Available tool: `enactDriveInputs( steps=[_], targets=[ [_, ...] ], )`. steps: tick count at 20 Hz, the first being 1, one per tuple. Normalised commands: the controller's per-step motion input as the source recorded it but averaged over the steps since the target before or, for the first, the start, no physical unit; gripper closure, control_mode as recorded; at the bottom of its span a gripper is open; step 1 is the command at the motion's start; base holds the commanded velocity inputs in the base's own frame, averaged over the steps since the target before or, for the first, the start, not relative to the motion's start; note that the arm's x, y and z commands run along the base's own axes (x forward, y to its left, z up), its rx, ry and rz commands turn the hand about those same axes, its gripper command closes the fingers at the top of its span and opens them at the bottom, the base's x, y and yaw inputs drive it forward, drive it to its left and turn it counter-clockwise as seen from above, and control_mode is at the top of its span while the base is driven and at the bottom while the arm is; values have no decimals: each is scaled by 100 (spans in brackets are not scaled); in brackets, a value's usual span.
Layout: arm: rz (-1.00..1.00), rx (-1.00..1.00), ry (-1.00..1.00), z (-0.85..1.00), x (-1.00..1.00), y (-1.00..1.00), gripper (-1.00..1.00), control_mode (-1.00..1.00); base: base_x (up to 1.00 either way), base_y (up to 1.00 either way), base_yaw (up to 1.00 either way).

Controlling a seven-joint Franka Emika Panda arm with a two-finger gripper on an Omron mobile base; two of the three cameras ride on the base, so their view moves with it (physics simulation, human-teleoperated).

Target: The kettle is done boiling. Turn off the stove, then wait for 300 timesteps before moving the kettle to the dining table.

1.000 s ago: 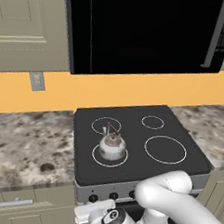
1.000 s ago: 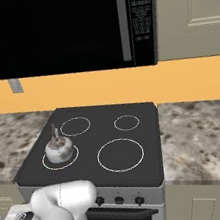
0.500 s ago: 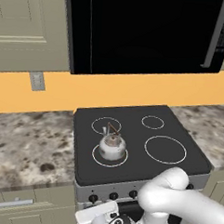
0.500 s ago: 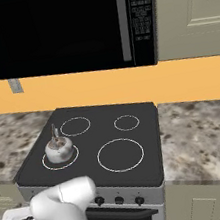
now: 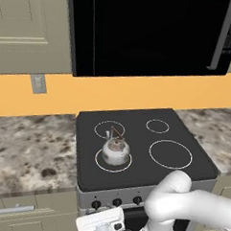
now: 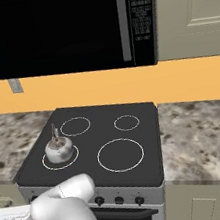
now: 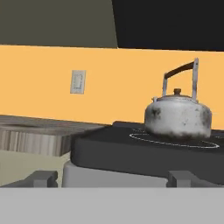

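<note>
Presently the kettle (image 5: 115,151) is seen upright on the front-left ring of the stove (image 5: 183,135), with its wire handle raised and its body inside the white outline. 4 rings are marked on the black glass, and the other 3 are bare. A row of black knobs (image 5: 116,202) is set in the grey front panel below the glass.

From the hand view, the kettle (image 7: 178,114) is seen from low down, level with the cooktop edge, right of centre, against an orange wall. The gripper (image 7: 113,178) is held in front of the stove's front edge, below the cooktop and apart from the kettle; its 2 dark tips are spread wide, with nothing between them. A wall outlet (image 7: 78,82) is seen on the orange wall, left of the kettle. Speckled counter (image 5: 29,151) is laid on both sides of the stove.
</note>
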Motion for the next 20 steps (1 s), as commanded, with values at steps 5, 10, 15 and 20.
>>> enactDriveInputs(
  steps=[5,10,15,20],
  targets=[
    [-5,16,-12,53,-30,-12,-100,-100,0,0,0],
    [-4,20,-9,61,-20,-19,-100,-100,0,0,0],
    [-1,23,0,64,-1,-20,-100,-100,0,0,0],
    [0,15,0,61,0,-13,-100,-100,0,0,0]
  ],
)
